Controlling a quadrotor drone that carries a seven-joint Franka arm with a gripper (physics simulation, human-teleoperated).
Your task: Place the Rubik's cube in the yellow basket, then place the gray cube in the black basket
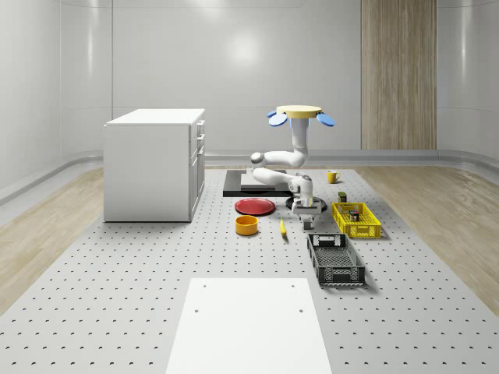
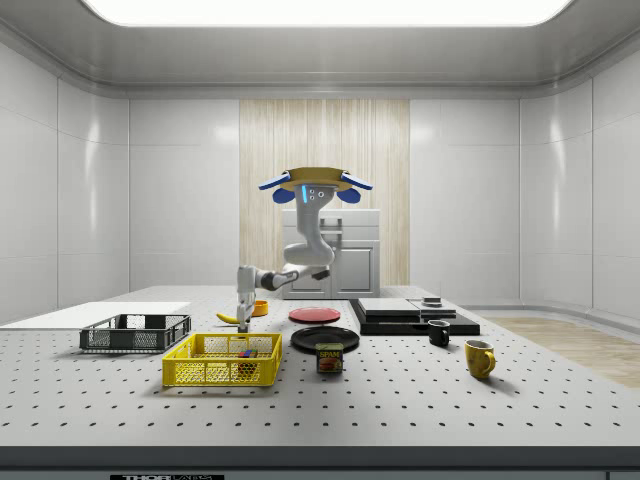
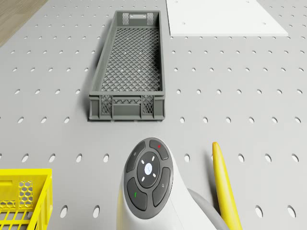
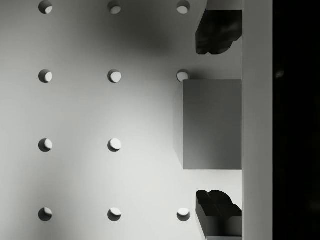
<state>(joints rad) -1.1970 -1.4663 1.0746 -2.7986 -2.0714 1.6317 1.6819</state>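
Gray cube (image 4: 212, 124), plain matte faces, on perforated table (image 4: 100, 110), between spread end effector (image 4: 218, 122) fingers

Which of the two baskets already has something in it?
The yellow basket, the one nearer the side camera: small items lie inside it. The black basket holds nothing, its mesh floor bare in the drone view.

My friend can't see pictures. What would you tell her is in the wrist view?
The gripper points straight down at a gray cube on the white perforated table. Its two dark fingertips sit on opposite sides of the cube with gaps between, open and not touching it.
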